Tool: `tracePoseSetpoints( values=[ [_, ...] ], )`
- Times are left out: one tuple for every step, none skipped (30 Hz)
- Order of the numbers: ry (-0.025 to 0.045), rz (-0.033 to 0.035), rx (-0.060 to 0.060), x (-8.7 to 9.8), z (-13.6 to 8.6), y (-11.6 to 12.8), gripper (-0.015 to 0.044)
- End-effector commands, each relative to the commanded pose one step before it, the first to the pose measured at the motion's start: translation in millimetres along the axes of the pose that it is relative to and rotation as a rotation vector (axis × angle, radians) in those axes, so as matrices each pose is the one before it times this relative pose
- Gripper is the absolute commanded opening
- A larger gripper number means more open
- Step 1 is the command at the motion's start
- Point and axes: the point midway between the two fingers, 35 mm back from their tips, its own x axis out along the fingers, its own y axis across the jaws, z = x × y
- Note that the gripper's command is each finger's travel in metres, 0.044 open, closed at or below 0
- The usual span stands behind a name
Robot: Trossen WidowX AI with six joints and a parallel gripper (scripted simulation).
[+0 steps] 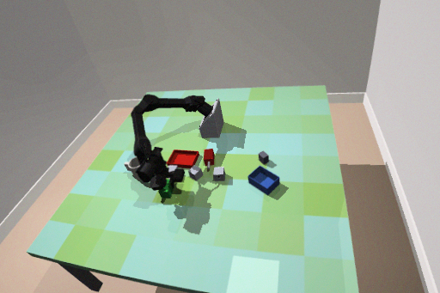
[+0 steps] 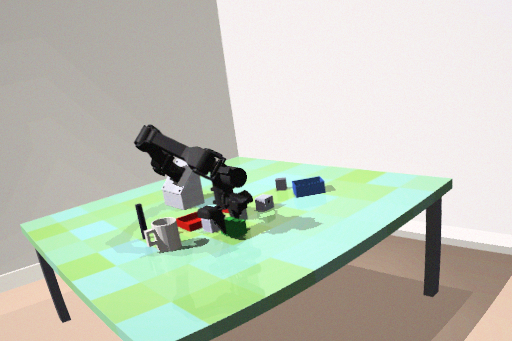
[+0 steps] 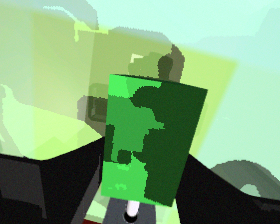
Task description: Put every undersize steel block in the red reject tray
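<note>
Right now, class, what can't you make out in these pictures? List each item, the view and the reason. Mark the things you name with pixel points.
- Mug [image 1: 135,163] [image 2: 168,235]: top view, partly hidden by the arm.
- Green gauge [image 1: 166,189] [image 2: 235,227] [image 3: 151,140]: wrist view, its own body hides how deep the pin reaches.
- Red tray [image 1: 183,159] [image 2: 188,222]: exterior view, partly hidden by arm and block.
- Holes' exact widths: top view, too small.

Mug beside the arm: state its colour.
Light grey, handle included; the mug shows best in the exterior view.

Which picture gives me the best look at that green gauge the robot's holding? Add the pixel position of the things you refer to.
The wrist view: the green gauge [image 1: 166,189] [image 2: 235,227] [image 3: 141,135] looms large there, its pale pin pointing at a block's dark hole. The top view shows only a small green part beneath the gripper; the exterior view shows its green body, with no pin discernible.
</note>
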Motion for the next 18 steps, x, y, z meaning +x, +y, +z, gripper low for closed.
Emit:
tracePoseSetpoints(
  values=[
    [-0.00761,-0.00038,-0.0015,-2.02,0.62,1.32,0.0],
    [0.0,0.0,0.0,0.0,-0.1,0.0,0.0],
    [-0.00001,0.0,0.0,-0.02,-0.21,0.0,0.0],
    [-0.00002,0.0,0.0,-0.04,-0.3,-0.01,0.0],
    [-0.00003,0.0,0.0,-0.09,-0.43,-0.04,0.0],
    [-0.00003,0.0,0.0,-0.1,-0.46,-0.04,0.0],
    [-0.00003,0.0,0.0,-0.11,-0.52,-0.05,0.0],
    [-0.00004,0.0,0.0,-0.12,-0.6,-0.05,0.0],
    [-0.00003,0.0,0.0,-0.12,-0.57,-0.05,0.0],
    [-0.00002,0.0,0.0,-0.07,-0.36,-0.03,0.0],
    [-0.00001,0.0,0.0,-0.02,-0.12,-0.01,0.0],
    [0.0,0.0,0.0,0.0,0.0,0.0,0.0],
    [0.0,0.0,0.0,0.0,0.0,0.0,0.0],
    [0.0,0.0,0.0,-0.02,-0.11,-0.02,0.0],
    [0.0,0.0,0.0,-0.08,-0.23,-0.09,0.0],
    [0.0,0.0,0.0,-0.19,-0.38,-0.23,0.0],
    [0.00001,0.0,0.0,-0.3,-0.45,-0.36,0.0],
    [0.00004,-0.00001,0.0,-0.48,-0.6,-0.58,0.0]
  ],
)
